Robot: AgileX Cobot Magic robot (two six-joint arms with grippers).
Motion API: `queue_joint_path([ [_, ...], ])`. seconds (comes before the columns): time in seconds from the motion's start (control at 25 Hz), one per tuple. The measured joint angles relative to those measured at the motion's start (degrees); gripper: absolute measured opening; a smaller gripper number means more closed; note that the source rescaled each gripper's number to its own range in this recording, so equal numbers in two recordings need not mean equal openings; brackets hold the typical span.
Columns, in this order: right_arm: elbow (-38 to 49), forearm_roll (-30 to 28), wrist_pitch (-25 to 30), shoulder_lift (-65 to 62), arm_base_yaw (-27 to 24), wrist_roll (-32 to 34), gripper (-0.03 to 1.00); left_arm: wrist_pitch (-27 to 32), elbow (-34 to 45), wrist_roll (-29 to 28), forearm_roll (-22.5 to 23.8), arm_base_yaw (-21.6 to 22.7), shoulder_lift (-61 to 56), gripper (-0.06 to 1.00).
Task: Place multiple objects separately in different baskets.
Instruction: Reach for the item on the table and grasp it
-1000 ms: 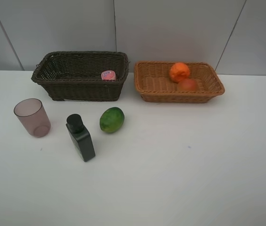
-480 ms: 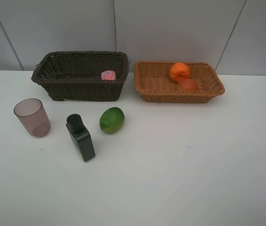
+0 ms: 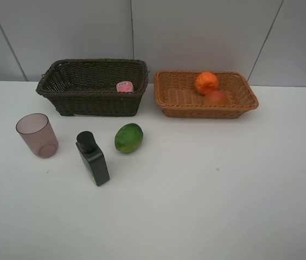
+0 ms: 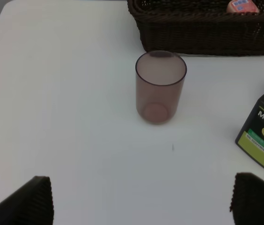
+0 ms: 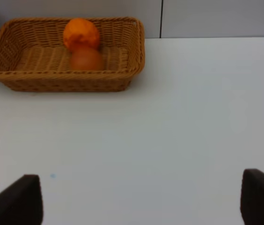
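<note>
We found both grippers spread wide and pinching nothing; the left gripper [image 4: 141, 201] hung above the table [image 3: 223, 189] on the near side of the mauve cup [image 3: 37, 135], which stood upright at the left; the blackish-green bottle [image 3: 93, 160] sat right of the cup, and the green fruit [image 3: 128, 137] just beyond it to the right; the pink box [image 3: 124, 86] lay inside the dark brown basket [image 3: 96, 104], at its right end; the orange [image 3: 206, 82] and the red-orange fruit [image 3: 216, 97] touched inside the tan basket [image 3: 196, 112]; the right gripper [image 5: 139, 199] hung well nearer than that basket.
</note>
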Motion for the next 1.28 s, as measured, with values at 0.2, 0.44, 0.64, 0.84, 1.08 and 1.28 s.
queue_joint_path([
  [0.2,0.0,0.0,0.0,0.0,0.0,0.0,0.87,0.0,0.0,0.0,0.0,0.0,0.0,0.98],
  [0.44,0.0,0.1,0.0,0.0,0.0,0.0,0.87,0.0,0.0,0.0,-0.1,0.0,0.0,0.98],
  [0.64,0.0,0.1,0.0,0.0,0.0,0.0,0.87,0.0,0.0,0.0,-0.1,0.0,0.0,0.98],
  [0.84,0.0,0.1,0.0,0.0,0.0,0.0,0.87,0.0,0.0,0.0,-0.1,0.0,0.0,0.98],
  [1.08,0.0,0.1,0.0,0.0,0.0,0.0,0.87,0.0,0.0,0.0,-0.4,0.0,0.0,0.98],
  [1.28,0.0,0.1,0.0,0.0,0.0,0.0,0.87,0.0,0.0,0.0,-0.4,0.0,0.0,0.98],
])
